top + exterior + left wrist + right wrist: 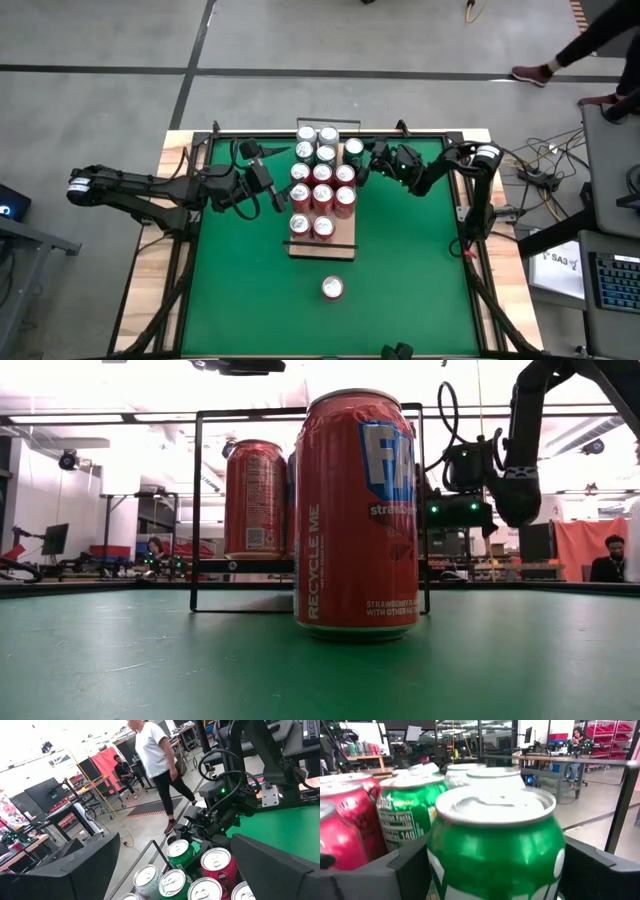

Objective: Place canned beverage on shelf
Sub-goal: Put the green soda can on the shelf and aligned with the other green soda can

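Green matting point(250, 290) covers the table, and the shelf point(322, 243) sits mid-table, packed with cans. At its far right corner the right gripper point(365, 160) pinches a green can point(354, 150) — fingers either side. Beside the shelf's left edge, the left gripper point(277, 187) is spread — empty. One red can point(332, 289) stands alone nearer the front.

Green mat point(400, 280), walking person point(155, 760), desk keyboard point(612, 282).

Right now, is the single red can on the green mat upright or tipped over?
Upright. The high view shows the red can as a round silver top on the mat, and the low view shows it standing on its base, apart from the shelf.
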Robot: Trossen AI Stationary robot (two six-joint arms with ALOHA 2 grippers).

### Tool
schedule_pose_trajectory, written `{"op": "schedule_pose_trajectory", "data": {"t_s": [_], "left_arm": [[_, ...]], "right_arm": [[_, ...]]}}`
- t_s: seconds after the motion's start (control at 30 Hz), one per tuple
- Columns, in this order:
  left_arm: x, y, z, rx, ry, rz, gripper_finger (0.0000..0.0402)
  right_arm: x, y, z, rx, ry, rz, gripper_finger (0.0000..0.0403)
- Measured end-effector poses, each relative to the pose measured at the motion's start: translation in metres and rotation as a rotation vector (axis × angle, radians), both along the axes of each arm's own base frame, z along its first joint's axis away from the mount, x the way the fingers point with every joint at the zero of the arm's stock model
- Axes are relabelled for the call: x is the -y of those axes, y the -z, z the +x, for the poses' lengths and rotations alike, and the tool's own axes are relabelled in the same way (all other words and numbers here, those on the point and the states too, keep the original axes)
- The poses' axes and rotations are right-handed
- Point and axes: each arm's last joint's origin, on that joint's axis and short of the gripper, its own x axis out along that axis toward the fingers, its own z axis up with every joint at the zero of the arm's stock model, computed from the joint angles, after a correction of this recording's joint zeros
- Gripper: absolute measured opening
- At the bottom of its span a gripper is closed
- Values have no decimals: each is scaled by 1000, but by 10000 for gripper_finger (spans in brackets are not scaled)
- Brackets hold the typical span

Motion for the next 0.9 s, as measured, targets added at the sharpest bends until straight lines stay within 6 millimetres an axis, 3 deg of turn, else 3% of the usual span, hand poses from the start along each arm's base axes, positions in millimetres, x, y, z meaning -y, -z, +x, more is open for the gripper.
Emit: {"op": "schedule_pose_trajectory", "data": {"t_s": [0.6, 0.9], "left_arm": [[0, 0, 0, 0, 0, 0, 365], [0, 0, 0, 0, 0, 0, 365]], "right_arm": [[-2, -31, -4, 42, 2, -50, 329], [-7, -61, -11, 104, -1, -65, 329]]}}
